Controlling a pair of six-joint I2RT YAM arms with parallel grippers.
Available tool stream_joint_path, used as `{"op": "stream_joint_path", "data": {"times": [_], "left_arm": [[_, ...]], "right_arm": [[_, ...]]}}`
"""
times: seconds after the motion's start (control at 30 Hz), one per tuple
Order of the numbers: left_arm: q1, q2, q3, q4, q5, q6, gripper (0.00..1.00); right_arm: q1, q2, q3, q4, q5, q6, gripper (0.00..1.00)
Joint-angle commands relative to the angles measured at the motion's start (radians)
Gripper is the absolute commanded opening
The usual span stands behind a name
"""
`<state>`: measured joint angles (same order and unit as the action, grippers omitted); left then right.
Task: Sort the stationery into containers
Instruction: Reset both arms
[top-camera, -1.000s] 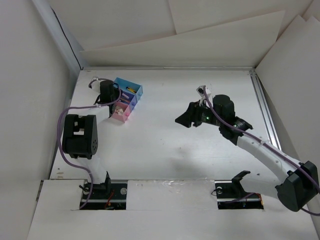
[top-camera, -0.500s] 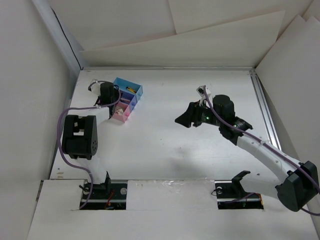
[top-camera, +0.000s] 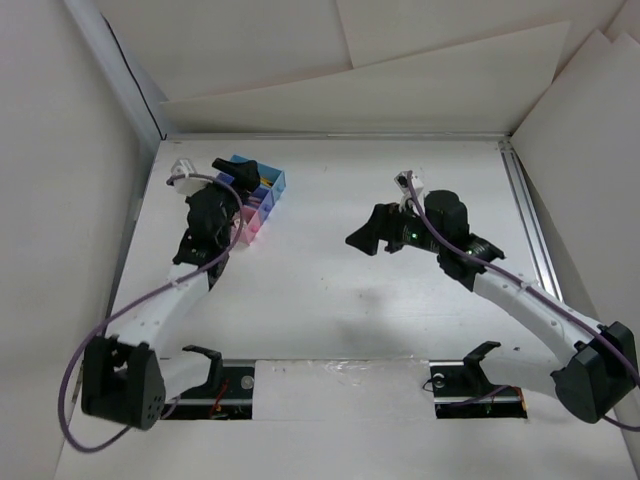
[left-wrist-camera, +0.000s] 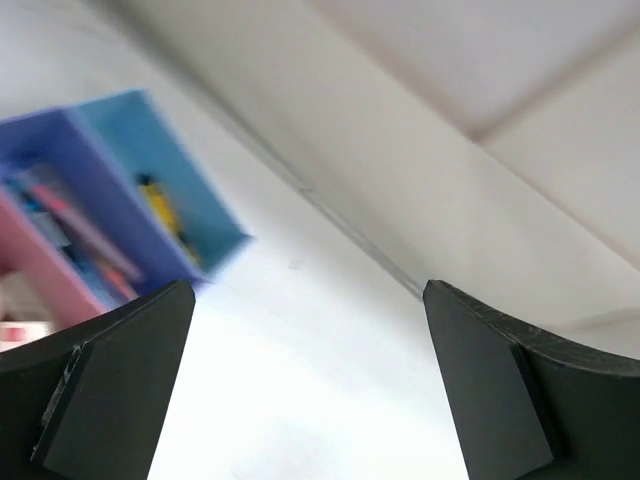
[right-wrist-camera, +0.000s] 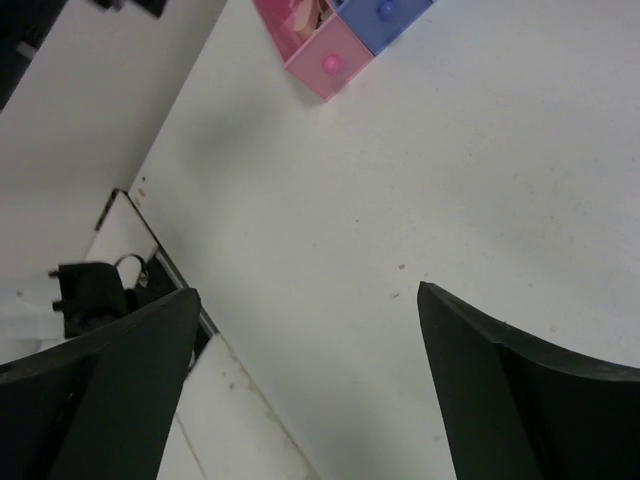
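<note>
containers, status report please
left gripper open, empty, by the containers. right gripper open, empty, away from them. yellow piece and pens binned. nothing blocking seen.

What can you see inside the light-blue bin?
A slim yellow-orange piece lies inside the light-blue bin. From above, the left gripper hides part of the bin, and the wrist view is blurred, so more could be there.

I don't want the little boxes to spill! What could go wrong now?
The left arm's open fingers hang close to the joined light-blue, violet and pink plastic bins; a careless move could knock them, spilling the small yellow piece and slim pens inside. The right arm's open fingers are far off over the white table, so they threaten little.
</note>
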<state>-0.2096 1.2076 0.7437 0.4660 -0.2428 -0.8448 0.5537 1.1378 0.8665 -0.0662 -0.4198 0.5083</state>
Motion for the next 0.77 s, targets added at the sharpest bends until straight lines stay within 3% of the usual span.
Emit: {"op": "stream_joint_path", "data": {"times": [0.0, 0.13, 0.3, 0.57, 0.73], "left_arm": [[-0.076, -0.132, -0.084, 0.040, -0.038, 0.088, 1.00], [-0.085, -0.287, -0.210, 0.010, 0.063, 0.099, 1.00], [-0.062, -0.520, -0.231, -0.229, 0.042, 0.086, 1.00], [-0.039, -0.637, -0.161, -0.535, -0.070, 0.020, 1.00], [-0.039, -0.729, -0.184, -0.569, -0.095, 0.038, 1.00]], "right_arm": [[0.017, -0.029, -0.007, 0.057, 0.090, 0.004, 1.00], [0.017, -0.062, -0.007, 0.025, 0.182, 0.013, 1.00], [0.017, -0.101, -0.017, 0.025, 0.210, 0.013, 1.00], [0.017, -0.131, -0.037, 0.025, 0.269, 0.013, 1.00], [0.008, -0.131, -0.037, 0.025, 0.280, 0.013, 1.00]]}}
